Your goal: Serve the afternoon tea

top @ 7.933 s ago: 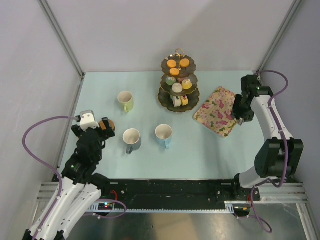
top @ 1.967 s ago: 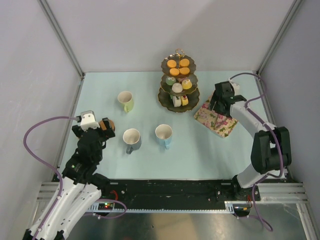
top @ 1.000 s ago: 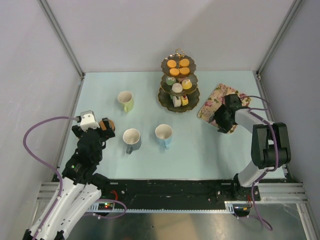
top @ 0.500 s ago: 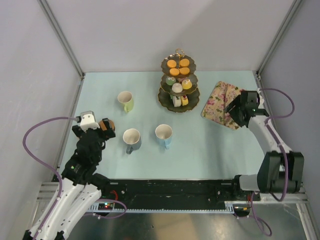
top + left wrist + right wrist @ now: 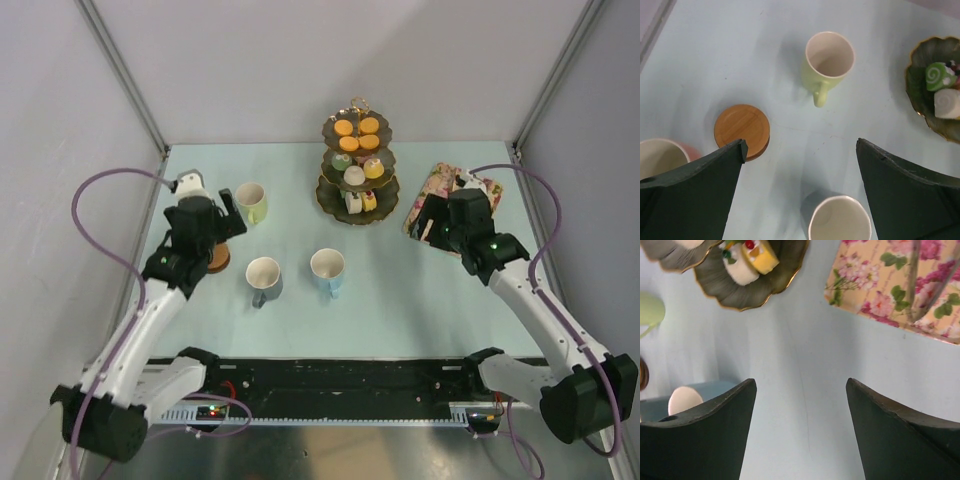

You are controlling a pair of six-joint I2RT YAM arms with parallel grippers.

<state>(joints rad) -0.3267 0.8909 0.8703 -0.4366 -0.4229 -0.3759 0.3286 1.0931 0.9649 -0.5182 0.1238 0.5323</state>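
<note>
Left arm point(image 5: 150, 300) stretched forward along the left side, wrist above the coaster point(image 5: 742, 131), just near of the yellow-green mug point(image 5: 250, 203). Left jaws released wide, gripping nothing. Right arm point(image 5: 540, 305) reaches forward and inward, wrist over the near-left corner of the floral tray point(image 5: 482, 190). Right jaws spread apart, empty, above bare counter point(image 5: 400, 290) between tray and stand point(image 5: 385, 211). Count: 4 mugs, all upright on the counter. Yellow-green, grey mug point(image 5: 264, 279) and blue mug point(image 5: 327, 269) show in the top view. The pink mug point(image 5: 655, 157) shows only in the left wrist view, partly behind a finger, near the coaster. 1 coaster disc visible; can't tell if more lie under it. 1 stand, 3 tiers, back centre. Cakes point(image 5: 345, 127): 4 orange on top, 3 clear on the middle tier, 2 at the bottom front. 1 tray, right of the stand.
</note>
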